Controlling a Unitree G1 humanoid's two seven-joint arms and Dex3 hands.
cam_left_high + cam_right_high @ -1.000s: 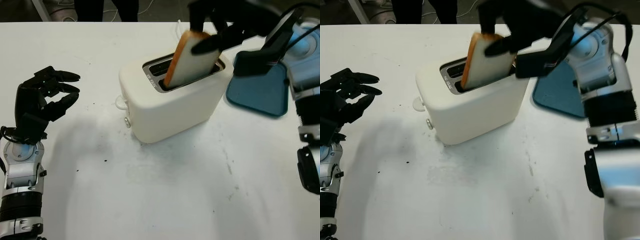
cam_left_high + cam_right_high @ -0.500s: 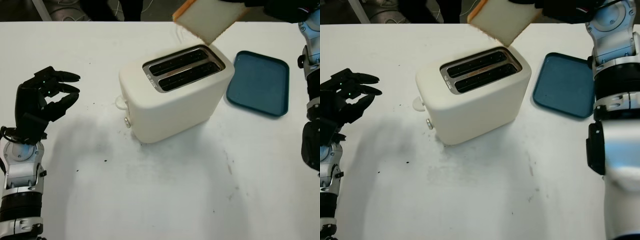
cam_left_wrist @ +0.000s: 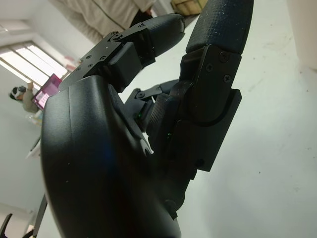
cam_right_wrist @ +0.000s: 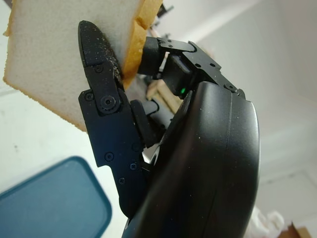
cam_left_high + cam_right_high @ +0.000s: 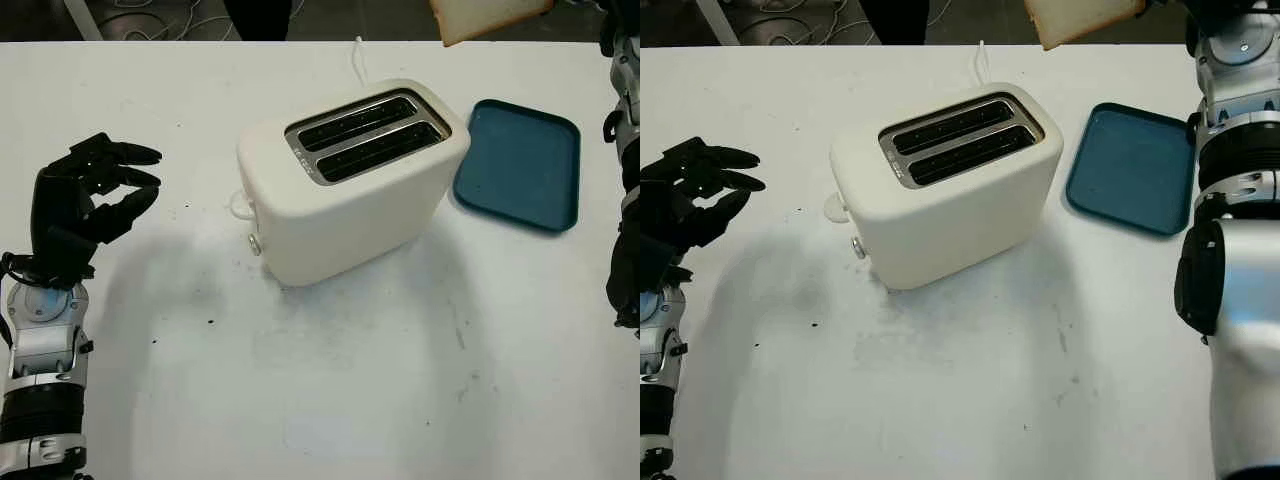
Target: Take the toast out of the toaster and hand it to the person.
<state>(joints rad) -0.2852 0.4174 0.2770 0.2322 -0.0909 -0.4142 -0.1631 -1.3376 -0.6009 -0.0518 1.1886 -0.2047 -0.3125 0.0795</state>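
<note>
The slice of pale toast with a golden-brown crust (image 5: 1080,17) is up in the air at the far edge of the scene, above and beyond the toaster and well clear of its slots. The right wrist view shows the black three-fingered right hand (image 4: 148,134) clamped on it, one finger (image 4: 99,64) pressed flat against the white face of the slice and the others behind the crust. Below it, the cream-white two-slot toaster (image 5: 350,180) stands on the white table (image 5: 350,380), set at an angle, both dark slots open on top, a small round knob on its near end and its white cord (image 5: 358,55) trailing off toward the far edge. Just beside the toaster, on its right, lies a dark blue rectangular tray with rounded corners (image 5: 520,165), flat on the table. Well apart on the left side, the black left hand (image 5: 85,200) hangs above the tabletop on its silver forearm, its fingers curled inward and gripping nothing. At the far edge of the table, dark trouser legs of a person (image 5: 892,18) show.
</note>
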